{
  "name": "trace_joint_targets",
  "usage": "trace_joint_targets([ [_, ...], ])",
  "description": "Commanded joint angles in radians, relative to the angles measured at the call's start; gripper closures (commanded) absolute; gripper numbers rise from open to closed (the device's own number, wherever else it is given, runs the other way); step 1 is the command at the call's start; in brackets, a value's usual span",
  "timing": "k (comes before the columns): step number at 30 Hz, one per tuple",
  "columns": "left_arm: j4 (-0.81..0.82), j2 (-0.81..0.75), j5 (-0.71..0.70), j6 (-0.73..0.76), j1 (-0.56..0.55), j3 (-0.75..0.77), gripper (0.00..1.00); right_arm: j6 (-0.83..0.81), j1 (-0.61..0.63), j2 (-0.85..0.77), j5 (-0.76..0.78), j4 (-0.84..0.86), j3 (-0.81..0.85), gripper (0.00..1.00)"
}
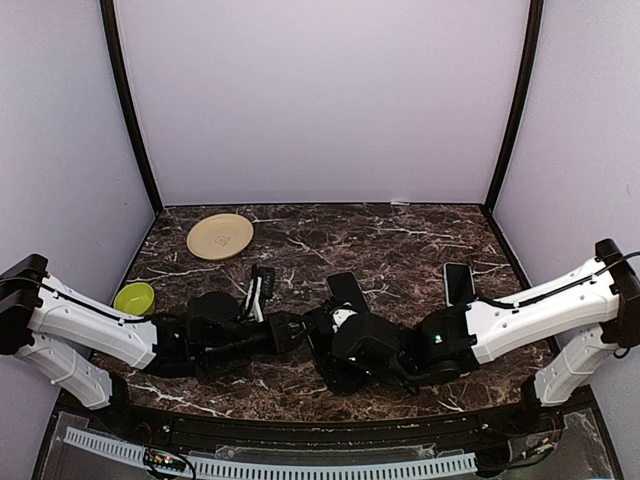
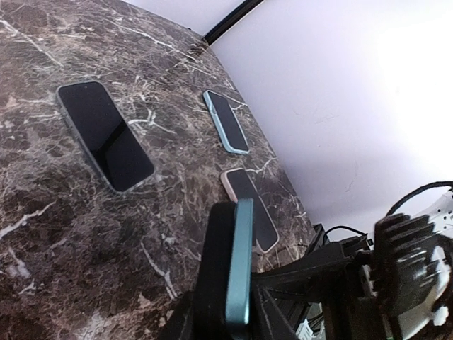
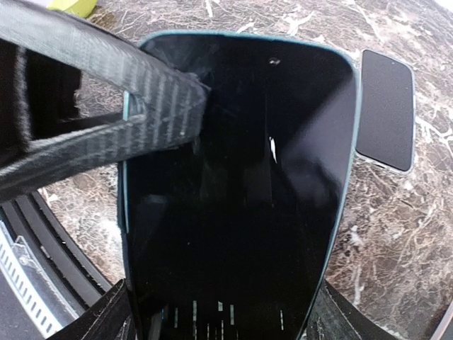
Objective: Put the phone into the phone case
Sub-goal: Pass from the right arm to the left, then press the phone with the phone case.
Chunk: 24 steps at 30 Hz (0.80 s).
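The seating step is judged to be in hand: the phone (image 3: 241,184) is held aloft over the middle of the marble table (image 1: 400,240), one end pinched between the wide-set fingers of the right gripper (image 3: 226,322), while the left gripper (image 2: 236,308) is clamped across a corner of the teal case (image 2: 242,262) around it. A firm squeeze along the rim is probably called for next — whether every edge is snapped in cannot be told. The phone is seen as a glossy black slab, dark-screened, edged by a thin teal lip.
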Motion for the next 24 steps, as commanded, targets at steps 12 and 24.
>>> trace_joint_targets([
  [12,-0.091,-0.030,0.134,0.310,-0.027,0.087,1.00,-0.139,0.008,-0.177,-0.042,0.198,-0.135,0.08],
  [24,-0.225,-0.103,0.325,0.789,-0.054,0.047,1.00,-0.727,-0.158,-0.452,-0.688,0.173,-0.223,0.02],
])
